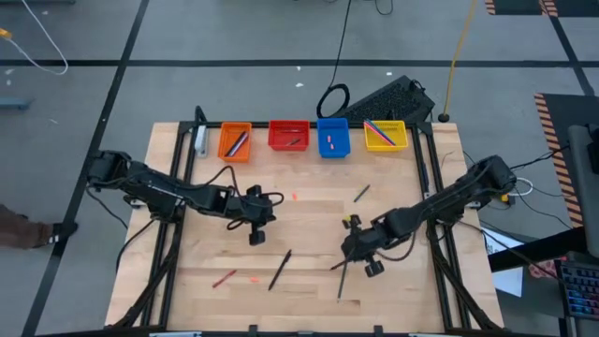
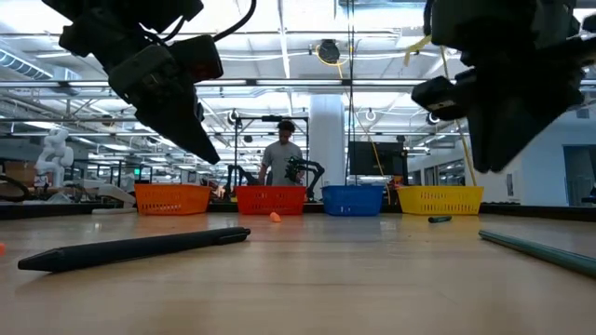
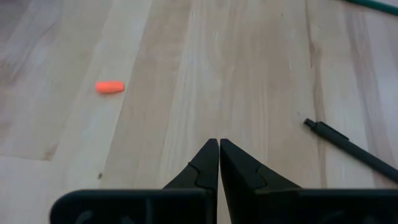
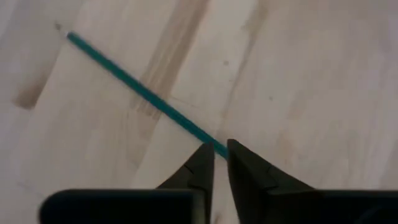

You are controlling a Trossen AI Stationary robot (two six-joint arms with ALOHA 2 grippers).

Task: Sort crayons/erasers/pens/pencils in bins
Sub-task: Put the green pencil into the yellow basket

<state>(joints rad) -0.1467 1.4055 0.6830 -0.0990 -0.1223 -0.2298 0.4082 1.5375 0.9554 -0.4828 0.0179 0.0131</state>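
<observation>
Right gripper [image 4: 215, 155]: fingers nearly together, empty and opening, their tips above one end of a dark green pencil [image 4: 140, 90] that lies flat on the table [image 1: 309, 225]. Left gripper [image 3: 219, 163]: fingers pressed together, empty, poised above bare wood between a small eraser [image 3: 110, 87] and a black pen [image 3: 348, 149], probably awaiting its turn. The four bins [image 1: 310, 138] line the table's far edge, well apart from both grippers, several already holding items.
</observation>
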